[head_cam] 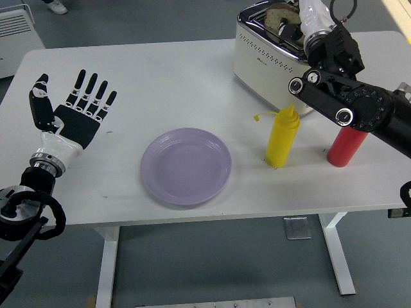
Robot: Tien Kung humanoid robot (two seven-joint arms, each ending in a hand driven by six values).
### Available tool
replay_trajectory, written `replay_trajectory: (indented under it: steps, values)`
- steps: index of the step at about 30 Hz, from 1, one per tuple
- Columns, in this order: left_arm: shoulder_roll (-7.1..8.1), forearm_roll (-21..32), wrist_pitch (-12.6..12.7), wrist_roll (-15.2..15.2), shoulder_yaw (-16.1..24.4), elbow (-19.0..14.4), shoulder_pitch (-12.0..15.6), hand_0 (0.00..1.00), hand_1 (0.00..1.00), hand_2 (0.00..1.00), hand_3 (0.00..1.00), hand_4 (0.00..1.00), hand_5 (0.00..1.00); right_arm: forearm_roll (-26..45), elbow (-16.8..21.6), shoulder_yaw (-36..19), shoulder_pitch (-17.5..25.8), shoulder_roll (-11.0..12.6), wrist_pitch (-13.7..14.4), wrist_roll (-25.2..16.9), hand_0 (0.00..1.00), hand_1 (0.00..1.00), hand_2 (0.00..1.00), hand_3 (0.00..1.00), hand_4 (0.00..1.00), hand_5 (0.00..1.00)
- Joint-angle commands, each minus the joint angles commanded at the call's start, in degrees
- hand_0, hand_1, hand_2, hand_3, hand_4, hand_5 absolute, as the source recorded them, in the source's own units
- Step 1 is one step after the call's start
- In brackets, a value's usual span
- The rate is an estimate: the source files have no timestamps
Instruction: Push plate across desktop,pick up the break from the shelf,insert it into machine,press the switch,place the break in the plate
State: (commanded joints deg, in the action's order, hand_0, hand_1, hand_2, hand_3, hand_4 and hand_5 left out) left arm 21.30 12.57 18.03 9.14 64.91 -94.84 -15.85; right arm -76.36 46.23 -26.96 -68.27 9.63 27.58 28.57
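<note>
Bread [280, 15] low in toaster [266, 54]

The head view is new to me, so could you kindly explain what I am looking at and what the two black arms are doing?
The picture comes from a camera high on a humanoid robot, looking down over a white table. The black arms are the robot's own, each ending in a five-fingered hand. The left hand is held raised and open near the table's left edge, holding nothing. The right hand reaches to the top of a white toaster at the far right, where a slice of bread sits low in the slot; its fingers are mostly hidden, so the grip is unclear. Nearer the camera lie an empty purple plate, a yellow squeeze bottle and a red bottle.
</note>
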Motion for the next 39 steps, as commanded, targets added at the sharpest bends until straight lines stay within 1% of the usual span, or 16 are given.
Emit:
replay_trajectory:
  steps: [2,3,8,9,14,15,25,26,27,35,38,39]
  values:
    - [0.00,0.05,-0.01,-0.04,-0.01,-0.01,-0.01,0.822,0.755,0.728,0.732,0.718,0.998,0.09,0.04,-0.16,-0.01,0.02,-0.14,-0.16,0.570,0.641,0.664,0.601,0.541,0.002]
    - [0.00,0.09,0.01,-0.05,-0.02,0.01,-0.03,0.822,0.755,0.729,0.733,0.719,0.998,0.14,0.06,-0.24,-0.03,0.04,-0.24,-0.22,0.581,0.663,0.688,0.630,0.552,0.002]
    - [-0.03,0.20,0.03,-0.10,-0.08,0.02,-0.14,0.822,0.755,0.729,0.733,0.719,0.998,0.30,0.12,-0.46,-0.14,0.11,-0.85,-0.47,0.581,0.663,0.688,0.630,0.552,0.002]
    - [-0.03,0.21,0.03,-0.11,-0.09,0.01,-0.16,0.822,0.755,0.729,0.733,0.718,0.998,0.29,0.14,-0.50,-0.15,0.13,-0.93,-0.50,0.582,0.671,0.695,0.646,0.559,0.002]
    - [-0.07,0.23,0.07,-0.17,-0.15,0.01,-0.23,0.822,0.755,0.729,0.733,0.718,0.998,0.13,0.27,-0.96,-0.29,0.30,-1.60,-0.77,0.582,0.671,0.695,0.646,0.559,0.002]
    - [-0.08,0.24,0.07,-0.19,-0.15,0.02,-0.23,0.822,0.755,0.729,0.733,0.717,0.998,0.11,0.29,-1.04,-0.33,0.34,-1.71,-0.81,0.593,0.680,0.703,0.656,0.581,0.003]
    - [-0.10,0.30,0.15,-0.31,-0.10,0.05,-0.11,0.821,0.754,0.727,0.735,0.718,0.998,-0.79,0.89,-2.32,-0.42,0.86,-3.32,-1.10,0.593,0.682,0.708,0.665,0.592,0.002]
    - [-0.10,0.31,0.16,-0.33,-0.10,0.06,-0.09,0.821,0.754,0.727,0.735,0.718,0.998,-1.01,1.02,-2.52,-0.43,0.95,-3.69,-1.10,0.593,0.682,0.708,0.665,0.592,0.002]
    - [-0.10,0.32,0.17,-0.34,-0.10,0.06,-0.09,0.821,0.755,0.728,0.735,0.717,0.998,-1.15,1.10,-2.65,-0.44,1.02,-3.94,-1.10,0.598,0.693,0.717,0.684,0.616,0.006]
    - [-0.12,0.35,0.20,-0.38,-0.09,0.08,-0.01,0.821,0.754,0.728,0.736,0.717,0.998,-2.44,2.17,-3.94,-0.33,1.80,-5.53,-0.95,0.599,0.694,0.723,0.690,0.619,0.002]
    - [-0.14,0.35,0.22,-0.38,-0.10,0.07,0.01,0.821,0.754,0.728,0.736,0.717,0.998,-2.98,3.16,-4.75,-0.19,2.42,-5.85,-0.81,0.599,0.694,0.723,0.690,0.619,0.002]
    - [-0.15,0.35,0.22,-0.39,-0.07,0.04,0.04,0.820,0.754,0.727,0.736,0.717,0.998,-3.29,3.84,-5.25,-0.06,2.87,-6.02,-0.70,0.596,0.688,0.719,0.679,0.618,0.018]
